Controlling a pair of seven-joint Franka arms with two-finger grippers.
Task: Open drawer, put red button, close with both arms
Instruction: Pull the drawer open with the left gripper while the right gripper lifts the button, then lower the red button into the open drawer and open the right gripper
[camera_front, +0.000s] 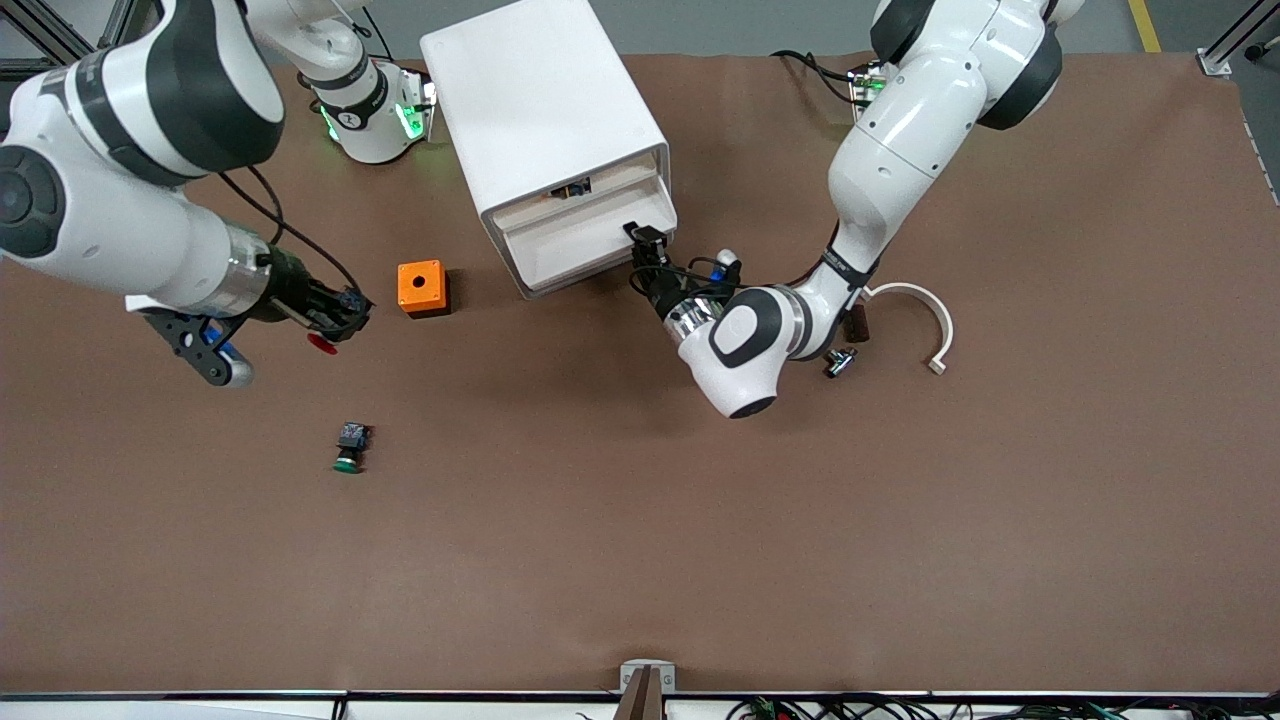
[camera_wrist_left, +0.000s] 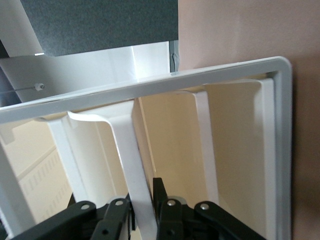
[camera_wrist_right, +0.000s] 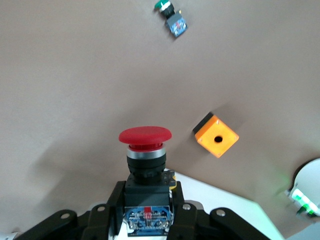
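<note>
Right wrist view gives you the right gripper (camera_wrist_right: 146, 212) clamped tight on the black-and-blue body of the red button (camera_wrist_right: 145, 150), its round red cap pointing away from the fingers, held in the air over the brown table (camera_front: 640, 540) toward the right arm's end. On the table you have an orange box (camera_front: 422, 288) with a hole, and nearer to the front camera a green-capped button (camera_front: 350, 447) lying on its side. Your left gripper (camera_wrist_left: 145, 212) is pinched shut on the thin white lip of the drawer (camera_front: 590, 235), second from the top in the white cabinet (camera_front: 545, 120); the drawer's cream inside shows. A white curved piece (camera_front: 937, 306) lies toward the left arm's end. Grey floor edges the table along the arms' bases.
</note>
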